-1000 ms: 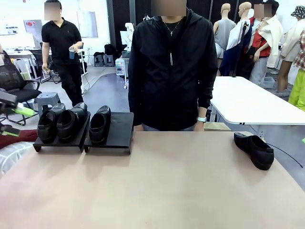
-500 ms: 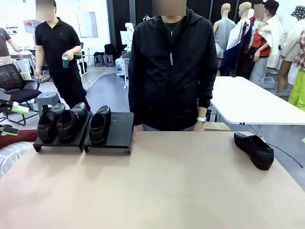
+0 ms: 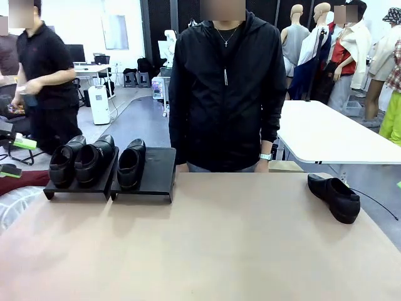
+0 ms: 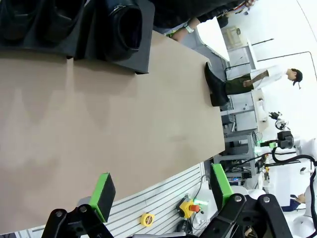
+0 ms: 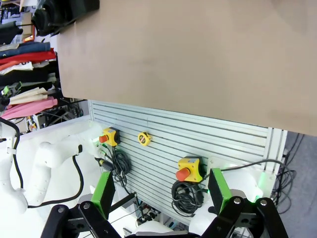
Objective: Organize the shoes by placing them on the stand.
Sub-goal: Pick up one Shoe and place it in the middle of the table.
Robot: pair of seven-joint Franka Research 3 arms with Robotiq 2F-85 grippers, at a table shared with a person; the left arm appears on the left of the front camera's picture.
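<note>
Tan table (image 3: 207, 244): I see 3 shoes (image 3: 94, 160) on 2 stands (image 3: 156, 179), 1 loose shoe (image 3: 335, 197) — well apart from both wide-open grippers (image 4: 161, 191) (image 5: 158, 191).

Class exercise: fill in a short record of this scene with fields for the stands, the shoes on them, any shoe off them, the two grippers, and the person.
stands: two black stands side by side, far left of table
shoes on stands: three; two on the left stand, one on the right stand
loose shoe: one on the table's far right
left gripper: open, empty, off the table's edge
right gripper: open, empty, off the table's edge
person: standing at far side
</note>
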